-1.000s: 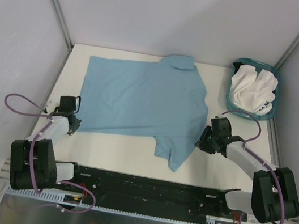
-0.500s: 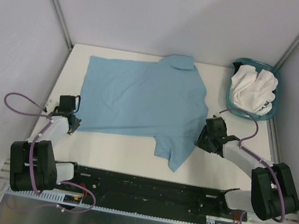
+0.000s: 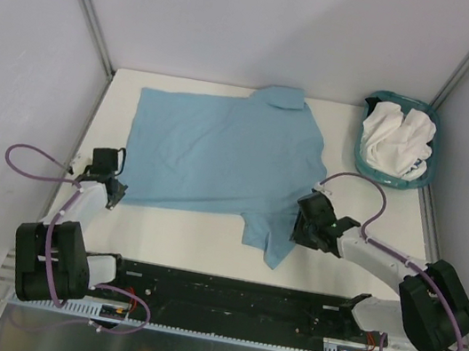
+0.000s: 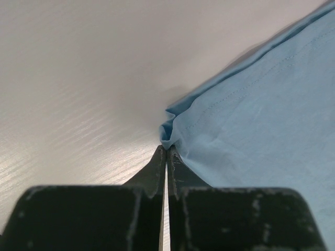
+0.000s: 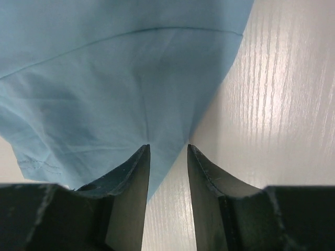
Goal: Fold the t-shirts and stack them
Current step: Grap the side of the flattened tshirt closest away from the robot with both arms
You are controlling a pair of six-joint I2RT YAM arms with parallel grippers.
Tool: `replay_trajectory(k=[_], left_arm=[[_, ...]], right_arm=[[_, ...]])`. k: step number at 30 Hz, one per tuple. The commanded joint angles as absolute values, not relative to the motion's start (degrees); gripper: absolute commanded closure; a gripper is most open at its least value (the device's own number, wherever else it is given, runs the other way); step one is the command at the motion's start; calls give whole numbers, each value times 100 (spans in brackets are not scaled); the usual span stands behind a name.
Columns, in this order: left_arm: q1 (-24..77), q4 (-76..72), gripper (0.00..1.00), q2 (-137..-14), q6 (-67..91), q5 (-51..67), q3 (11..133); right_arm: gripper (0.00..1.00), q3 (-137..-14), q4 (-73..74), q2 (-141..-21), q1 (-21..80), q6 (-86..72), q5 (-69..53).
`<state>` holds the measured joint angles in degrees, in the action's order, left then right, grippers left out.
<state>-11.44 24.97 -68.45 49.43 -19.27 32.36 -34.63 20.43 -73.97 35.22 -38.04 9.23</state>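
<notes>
Light blue t-shirt (image 3: 221, 151): one is counted, spread flat on the white table (image 3: 197, 237), collar toward the right side, one sleeve pointing toward the near edge.
Surface shown: plain blue cloth is turned upward; only hem stitching is seen on it.
White t-shirts (image 3: 394, 139): they are bunched together in the basket, so their number cannot be told.
Basket (image 3: 421, 177): one is counted, teal, set at the far right corner of the table, well apart from the blue shirt.
Arms: two are counted, each trailed by one purple cable (image 3: 30, 158).
Left gripper (image 3: 112, 197): it is held low at the near left corner of the blue shirt. In the left wrist view its fingers (image 4: 154, 167) are pressed together, and the bunched hem corner is met right at their tips. Whether cloth is pinched between them cannot be told.
Right gripper (image 3: 298, 228): it is placed at the right edge of the near sleeve. In the right wrist view its fingers (image 5: 133, 178) are seen parted. The sleeve edge is crossed by the gap between them, with blue cloth under the left finger and bare table under the right one. Nothing is clamped.
</notes>
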Motion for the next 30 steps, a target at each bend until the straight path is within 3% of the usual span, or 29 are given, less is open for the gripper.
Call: replay_trajectory(k=[1,11,14,16,20,30], left_arm=[[-1190,2506,100,-6691,4841,-1998,3453],[-1196,2514,100,-6698,4861,-1985,3473],[-1195,2515,100,-6668,4854,-1991,3472],[-1189,2527,100,-6635,4848,-1987,3476],[-1200,2584,100,-6549,4812,-2019,3516],[-1200,3211,100,-6132,4581,-2380,3796]], right_arm=[[60,-3469,2230,-7372,3674,-4068,1200],[58,-3462,1807,-7825,3769,-4063,1260],[66,-3482,1810,-7903,3752,-4027,1287],[79,-3492,1892,-7847,3713,-3991,1326],[97,-3571,2232,-7500,3654,-3897,1428],[100,-3723,3564,-6172,3818,-3943,1503]])
